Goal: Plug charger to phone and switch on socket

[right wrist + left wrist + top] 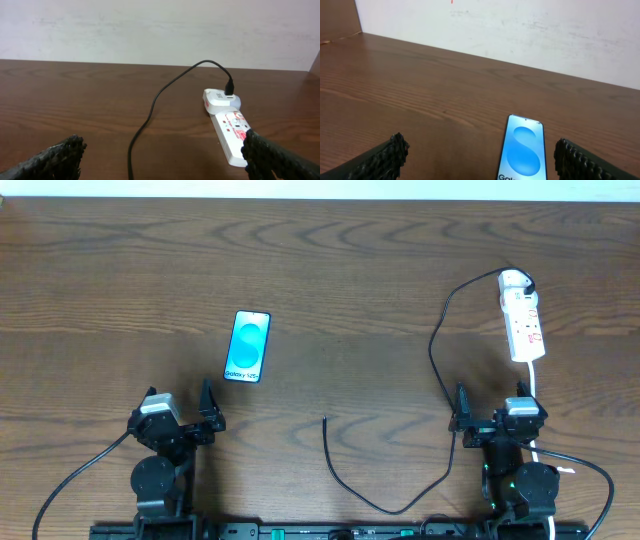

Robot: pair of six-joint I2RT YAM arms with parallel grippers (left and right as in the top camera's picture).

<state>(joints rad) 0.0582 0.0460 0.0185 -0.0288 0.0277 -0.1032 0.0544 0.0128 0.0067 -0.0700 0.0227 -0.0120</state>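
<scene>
The phone (248, 346) lies flat left of centre, blue screen up; it also shows in the left wrist view (522, 150), just ahead of the fingers. My left gripper (180, 395) (480, 155) stands open and empty near its lower end. The white socket (522, 320) (231, 132) lies at the far right. The charger (432, 355) (150, 115) is a thin black cable. It runs from a white adapter (220, 98) at the strip's far end and loops forward. Its free tip (324, 418) rests on the table centre. My right gripper (490, 400) (162, 155) is open and empty.
The socket's thick white cord (537, 380) runs toward the right arm's base. The black cable loop (390, 508) lies near the front edge between the two arms. A white wall (150, 30) stands behind the wooden table (350, 270).
</scene>
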